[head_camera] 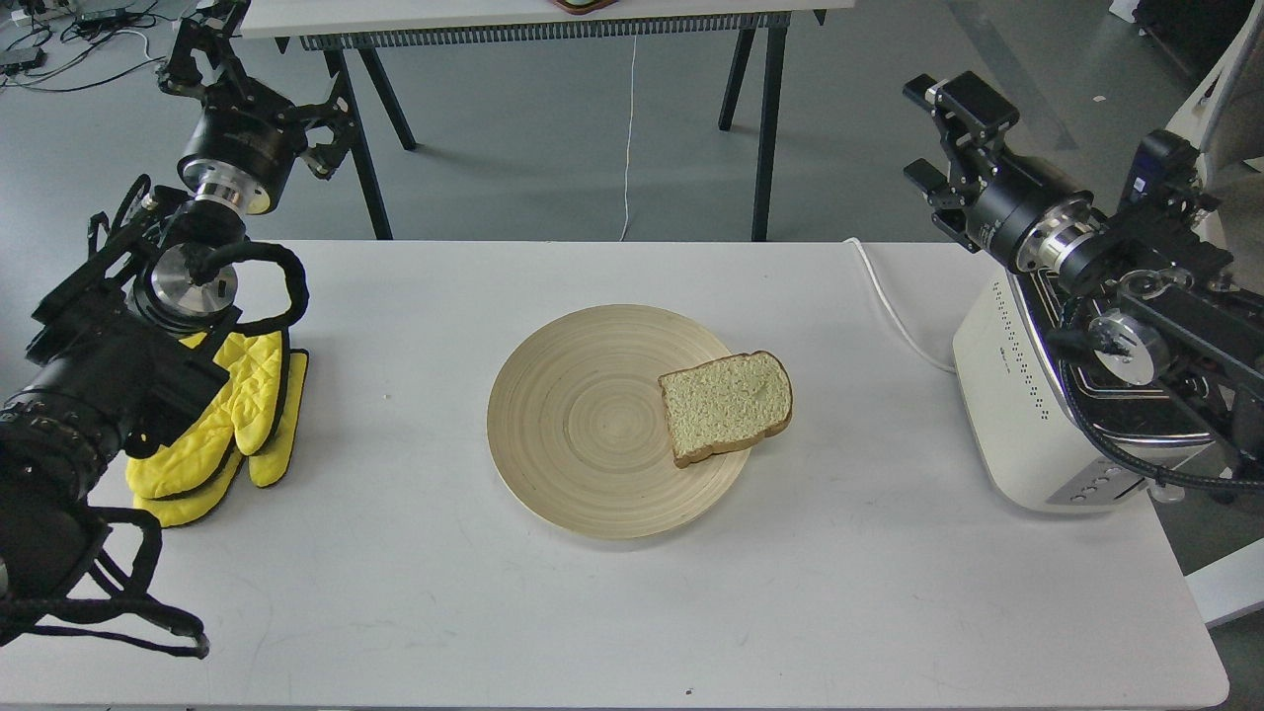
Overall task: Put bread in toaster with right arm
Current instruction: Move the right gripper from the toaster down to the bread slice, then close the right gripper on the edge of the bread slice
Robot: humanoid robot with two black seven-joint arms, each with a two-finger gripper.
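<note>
Your bread (pixel 726 405) lies flat on the right edge of the plate (pixel 583 425), with its crust end sticking out a little past the rim. That helps you, because the overhang gives a claw finger room to slip under. The plate sits in the middle of the surface (pixel 612 612).

The toaster (pixel 1027 415) stands to the right of the plate, well apart from it, with its slots facing up. Your right arm (pixel 1116 286) crosses over the top of it, so most of the slots are hidden.

Your right claw (pixel 953 148) is up high, above and to the right of the plate, and far from the bread. It holds nothing. You can see that its fingers are wide open.

Your left claw (pixel 212 49) is up high too, far to the left of the plate, above the yellow mitts (pixel 222 434). It holds nothing, and its fingers are also wide open. It is parked out of the way, since this job is for the right arm.

Nothing is picked up yet. You likely need to bring the right claw down to the bread's far edge.
</note>
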